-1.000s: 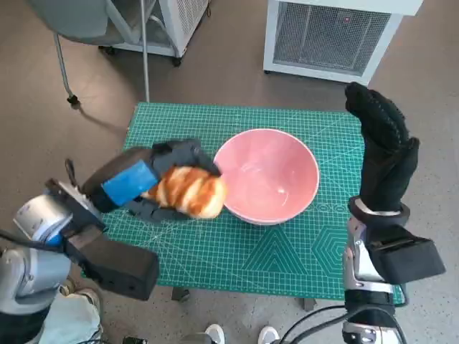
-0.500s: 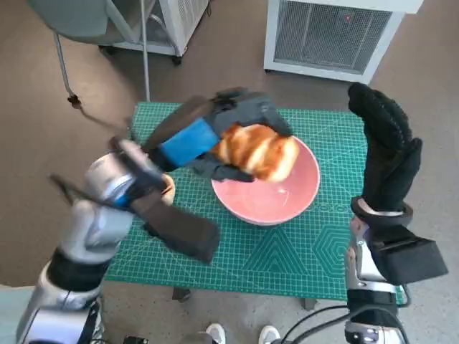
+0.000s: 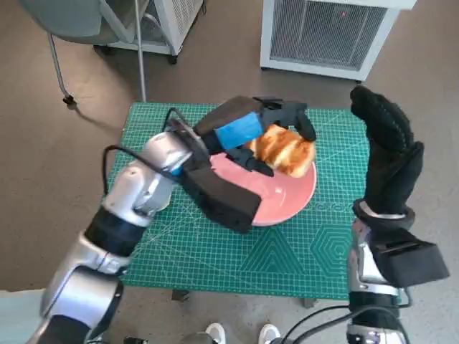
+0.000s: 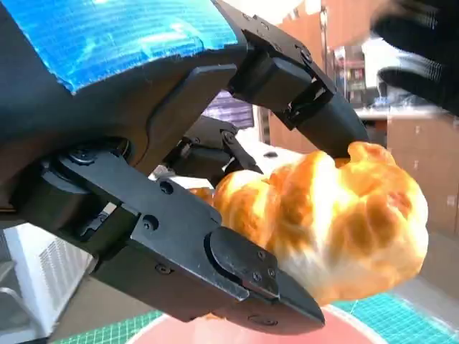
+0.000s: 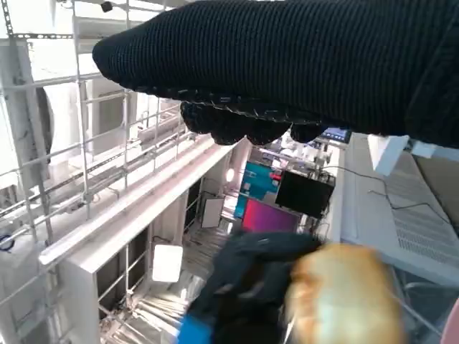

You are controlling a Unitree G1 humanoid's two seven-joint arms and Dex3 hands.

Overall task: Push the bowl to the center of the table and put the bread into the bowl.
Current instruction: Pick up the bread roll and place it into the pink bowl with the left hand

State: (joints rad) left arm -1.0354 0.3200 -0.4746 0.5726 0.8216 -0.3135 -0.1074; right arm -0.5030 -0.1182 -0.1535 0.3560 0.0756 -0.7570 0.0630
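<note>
The bread point(image 3: 285, 150), a golden, braided roll, is hanging above the pink bowl point(image 3: 283, 202), toward its far right rim, gripped in the left hand point(image 3: 247, 131). The left wrist view is showing the black fingers point(image 4: 294, 72) clamping the bread point(image 4: 326, 218) from both sides, a detail the head view is also showing. The bowl is sitting near the middle of the green mat point(image 3: 287, 251), with bare mat around it. The right hand point(image 3: 386, 154) is standing raised at the right edge, fingers extended, holding nothing.

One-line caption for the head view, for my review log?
Left hand holds the bread over the pink bowl on the green mat; gloved right hand raised, open.
</note>
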